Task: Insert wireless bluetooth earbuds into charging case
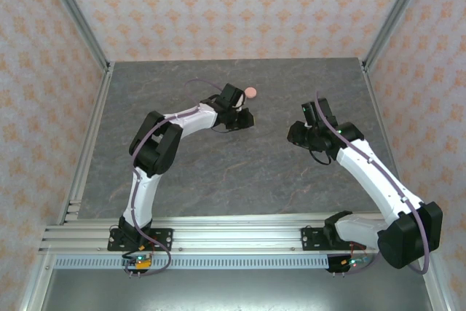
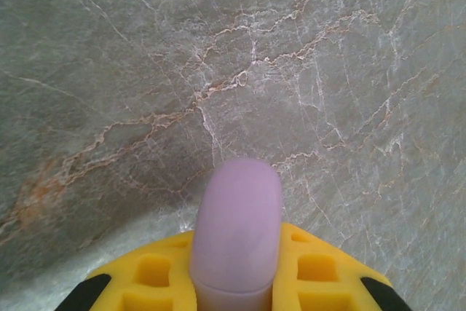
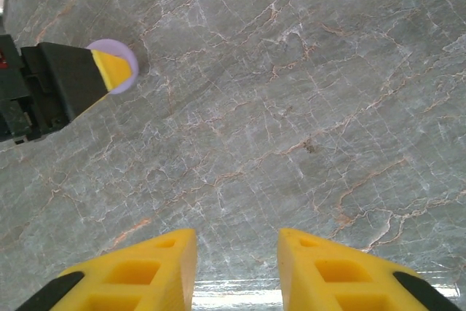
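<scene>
- Left wrist view: the left gripper (image 2: pixel 237 256) is clamped on a lilac case (image 2: pixel 237 216). Its yellow fingers (image 2: pixel 156 271) press on either side of the smooth, rounded body, which sticks out past the tips over the table (image 2: pixel 328 71).
- In the right wrist view the same case appears as a small round disc at the tip of the left gripper. I cannot tell whether it rests on the stone or hangs just above it, nor whether its lid is open.
- The right gripper (image 3: pixel 237 242) is spread apart with nothing in it, only bare table between its fingers. It faces the case from across an open stretch of surface.
- In the top view a small pink round thing (image 1: pixel 250 92), probably the other case, lies on the table just beyond the left gripper.
- Risk: the grip is a narrow pinch on slick curved plastic. A sideways push from the other arm could twist or squirt the case out.
- Risk: the buds are tiny, so a pinch slightly off-centre would likely flick one away.
- Risk: if the two grippers come together over the case, their fingers could knock.
- Risk: a pink bud could end up in the lilac case if colours are not matched.
</scene>
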Tool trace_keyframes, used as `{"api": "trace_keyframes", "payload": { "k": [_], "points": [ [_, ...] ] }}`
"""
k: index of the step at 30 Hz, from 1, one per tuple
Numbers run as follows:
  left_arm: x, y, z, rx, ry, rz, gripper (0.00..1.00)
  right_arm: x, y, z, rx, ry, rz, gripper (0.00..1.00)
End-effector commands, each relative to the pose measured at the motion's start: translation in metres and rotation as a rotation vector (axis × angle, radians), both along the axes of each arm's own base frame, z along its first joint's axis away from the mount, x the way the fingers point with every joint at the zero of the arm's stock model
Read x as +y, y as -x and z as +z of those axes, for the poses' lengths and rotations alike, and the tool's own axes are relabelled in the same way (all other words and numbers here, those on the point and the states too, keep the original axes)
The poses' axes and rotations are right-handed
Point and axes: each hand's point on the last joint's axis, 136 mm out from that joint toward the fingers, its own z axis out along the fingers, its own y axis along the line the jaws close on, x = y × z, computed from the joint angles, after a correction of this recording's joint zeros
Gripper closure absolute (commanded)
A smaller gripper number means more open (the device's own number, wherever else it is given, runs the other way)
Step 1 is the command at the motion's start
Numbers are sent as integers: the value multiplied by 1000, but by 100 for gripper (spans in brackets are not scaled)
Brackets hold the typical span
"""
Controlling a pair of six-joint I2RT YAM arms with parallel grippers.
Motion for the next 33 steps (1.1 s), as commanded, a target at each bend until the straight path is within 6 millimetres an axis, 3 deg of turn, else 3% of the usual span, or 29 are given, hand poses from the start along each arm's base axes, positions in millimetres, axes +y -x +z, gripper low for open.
{"api": "trace_keyframes", "payload": {
  "k": [1, 9, 14, 19, 26, 33],
  "points": [
    [-3, -3, 1, 15, 15, -3, 98, 0, -3, -3, -1, 2, -2, 65],
    [-1, -2, -19, 44, -9, 3, 89, 0, -2, -6, 9, 1, -1, 65],
    [6, -1, -26, 50, -46, 15, 63, -1, -2, -5, 8, 9, -2, 64],
    [15, 2, -22, 33, -102, 2, 47, -2, -3, -6, 7, 17, -4, 63],
    [43, 6, 4, -65, -239, -11, 25, -12, -6, -7, -15, 74, -20, 54],
    [83, 19, 51, -174, -399, 0, 22, -48, -16, 1, -91, 248, -135, 50]
  ]
}}
